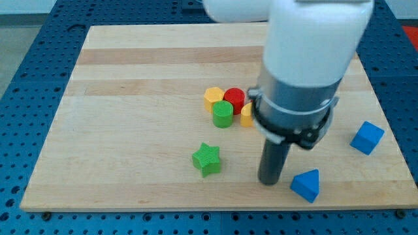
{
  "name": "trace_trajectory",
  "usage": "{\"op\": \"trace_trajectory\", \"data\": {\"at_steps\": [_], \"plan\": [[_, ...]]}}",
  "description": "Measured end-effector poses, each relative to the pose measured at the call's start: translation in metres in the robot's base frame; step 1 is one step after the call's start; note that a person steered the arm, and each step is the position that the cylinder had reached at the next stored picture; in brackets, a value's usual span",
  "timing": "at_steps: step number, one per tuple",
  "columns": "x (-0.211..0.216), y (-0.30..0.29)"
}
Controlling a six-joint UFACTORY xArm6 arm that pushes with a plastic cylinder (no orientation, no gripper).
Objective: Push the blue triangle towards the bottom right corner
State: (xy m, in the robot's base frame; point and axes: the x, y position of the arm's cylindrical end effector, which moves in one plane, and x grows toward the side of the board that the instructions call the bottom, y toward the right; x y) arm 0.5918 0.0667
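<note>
The blue triangular plastic block point(306, 185) sits near the bottom right corner of the wooden board point(130, 78), short of it. My tip point(270, 182) is just left of it, apparently not touching yet. No gripper here, just a rod, so nothing opens or closes. You'd want to push from the block's upper left, through its centre, slowly so it doesn't spin off. The arm stands vertical over the board's lower right.

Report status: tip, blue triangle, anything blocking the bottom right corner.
My tip down just left of the blue triangle, nearly touching. Blue cube up-right, off the line. Path to corner open.
</note>
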Motion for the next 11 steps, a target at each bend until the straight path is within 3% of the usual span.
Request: {"op": "trace_trajectory", "data": {"at_steps": [2,7,11], "plan": [[0.027,-0.004],[0.023,0.115],[0.021,0.068]]}}
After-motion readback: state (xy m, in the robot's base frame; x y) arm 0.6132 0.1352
